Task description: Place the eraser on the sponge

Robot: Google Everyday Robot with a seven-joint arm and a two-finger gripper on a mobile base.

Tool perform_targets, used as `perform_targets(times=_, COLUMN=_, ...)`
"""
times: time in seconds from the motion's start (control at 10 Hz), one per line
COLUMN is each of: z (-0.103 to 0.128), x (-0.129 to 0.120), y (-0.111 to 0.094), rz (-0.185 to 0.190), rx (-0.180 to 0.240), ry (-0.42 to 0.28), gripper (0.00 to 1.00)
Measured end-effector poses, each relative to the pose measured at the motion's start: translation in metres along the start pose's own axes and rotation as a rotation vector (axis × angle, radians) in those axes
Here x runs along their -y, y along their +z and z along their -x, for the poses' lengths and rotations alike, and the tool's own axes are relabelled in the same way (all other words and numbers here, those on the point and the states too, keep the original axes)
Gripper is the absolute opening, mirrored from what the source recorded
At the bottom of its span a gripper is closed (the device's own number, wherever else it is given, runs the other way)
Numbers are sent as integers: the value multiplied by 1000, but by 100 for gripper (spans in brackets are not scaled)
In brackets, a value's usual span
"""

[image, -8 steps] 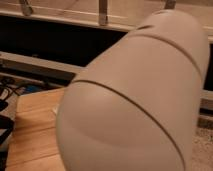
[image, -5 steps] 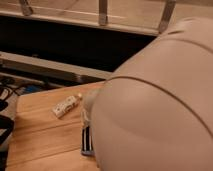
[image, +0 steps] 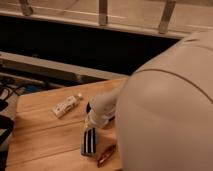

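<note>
A small white rectangular block (image: pixel 66 105), probably the eraser, lies at an angle on the wooden table (image: pixel 40 145), left of centre. Nearer the front is my dark striped gripper. My gripper (image: pixel 90 121) hangs at the end of the pale arm, over the table left of the red object and to the right of the white block. The arm's large rounded shell (image: pixel 170 105) fills the right side and hides the table there.
A thin red object (image: pixel 106 155) lies at the front edge, right of the gripper. Cables and dark gear (image: pixel 7 92) sit off the table's left end. Behind the table runs a dark ledge with a metal railing (image: pixel 102 12).
The arm's shell has swung to the right, uncovering the table, the white block, the gripper and the red object. The gripper now shows over the table near the red object.
</note>
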Motion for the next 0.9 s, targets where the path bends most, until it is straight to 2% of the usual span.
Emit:
perform_targets(times=0.2, z=4, x=-8, y=11, rz=54, rx=-5, ry=-29, gripper=0)
perform_targets(times=0.5, z=6, x=-18, y=19, rz=89, rx=-10, ry=-58, gripper=1)
perform_targets(times=0.6, z=5, x=-16, y=18, rz=84, rx=-10, ry=-56, gripper=6)
perform_targets(times=0.9, z=9, x=-17, y=0, rz=77, rx=-6, ry=-47, gripper=36)
